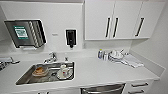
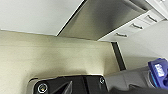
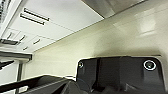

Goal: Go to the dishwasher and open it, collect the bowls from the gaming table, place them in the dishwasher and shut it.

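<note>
Brushed steel dishwasher [image 1: 103,89] sat closed under the white counter [image 1: 100,71], straight ahead of both arms. Sink [image 1: 27,78] held dishes. Gripper openings: could not tell.

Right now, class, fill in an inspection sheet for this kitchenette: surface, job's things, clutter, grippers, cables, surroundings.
Surface: white counter with a steel sink.
Job's things: dishwasher, steel front at the lower edge, shut; bowls nothing seen.
Clutter: dishes in the sink; bottles, stacked plates and a cloth by the wall.
Grippers: fingers cannot be made out.
Cables: nothing seen.
Surroundings: white wall cabinets, black dispenser, drawers.
</note>
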Robot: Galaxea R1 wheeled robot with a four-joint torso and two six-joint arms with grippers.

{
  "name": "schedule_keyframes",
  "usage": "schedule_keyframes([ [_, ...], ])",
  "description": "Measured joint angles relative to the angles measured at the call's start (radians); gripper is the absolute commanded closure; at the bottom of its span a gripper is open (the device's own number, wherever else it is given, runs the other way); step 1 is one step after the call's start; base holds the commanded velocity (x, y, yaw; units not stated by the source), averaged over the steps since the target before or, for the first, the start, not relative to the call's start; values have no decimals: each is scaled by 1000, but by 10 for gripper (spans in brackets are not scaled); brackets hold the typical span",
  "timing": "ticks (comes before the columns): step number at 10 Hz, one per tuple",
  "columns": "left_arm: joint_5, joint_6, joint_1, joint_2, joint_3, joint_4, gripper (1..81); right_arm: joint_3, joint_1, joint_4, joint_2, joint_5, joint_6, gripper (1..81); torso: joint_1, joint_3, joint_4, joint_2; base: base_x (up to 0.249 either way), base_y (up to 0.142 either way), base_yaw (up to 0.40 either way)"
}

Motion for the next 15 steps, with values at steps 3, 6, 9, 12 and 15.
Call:
schedule_keyframes([
  [3, 52, -1, -63, -71, 98, 0, 10, 66, 69, 2, -47, 1, 29, 10, 61, -84, 0, -94, 0, 0, 0],
  [6, 66, -4, -73, -150, 179, 0, 10, 89, 107, 3, -75, -1, 65, 10, 119, -99, 0, -186, 0, 0, 0],
  [9, 63, -4, -74, -261, 267, 8, 10, 100, 121, 3, -84, -2, 76, 10, 186, -100, 0, -293, 0, 0, 0],
  [12, 39, -3, -74, -321, 303, 15, 10, 102, 124, 3, -89, -6, 86, 10, 237, -154, 0, -375, 0, 0, 0],
  [15, 13, -4, -99, -355, 337, 15, 10, 127, 170, 3, -100, -10, 113, 10, 300, -248, 0, -474, 0, 0, 0],
])
